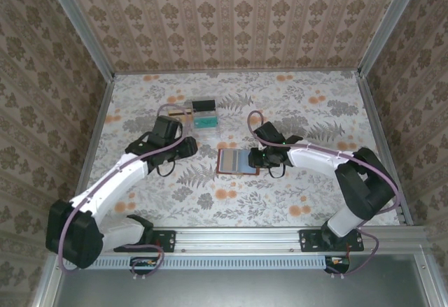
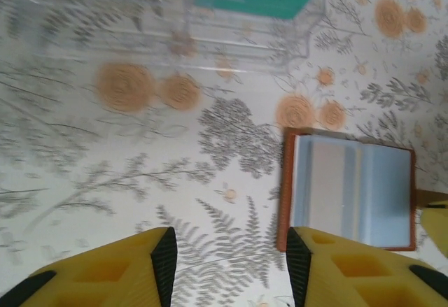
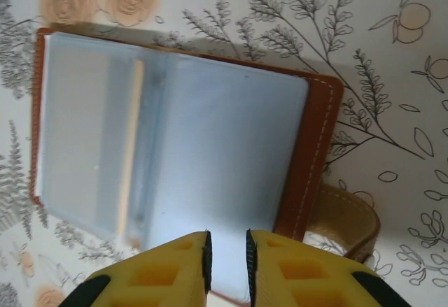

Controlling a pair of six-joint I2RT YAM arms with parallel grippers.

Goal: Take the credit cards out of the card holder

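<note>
Since the card holder lies open with its lining up at the middle of the counter, its long side running left to right in the top view, the right claw is plainly the nearer one. It sits at the holder's right edge, while the left claw hangs to the holder's left with bare counter between them. From the right wrist, the jaws are narrowed to a slit over the near edge of the blue-grey lining, just left of the clasp tab; whether they pinch it cannot be told. The left claw stands half wide and holds nothing. One of the credit cards probably shows as a thin tan strip beside the fold.
</note>
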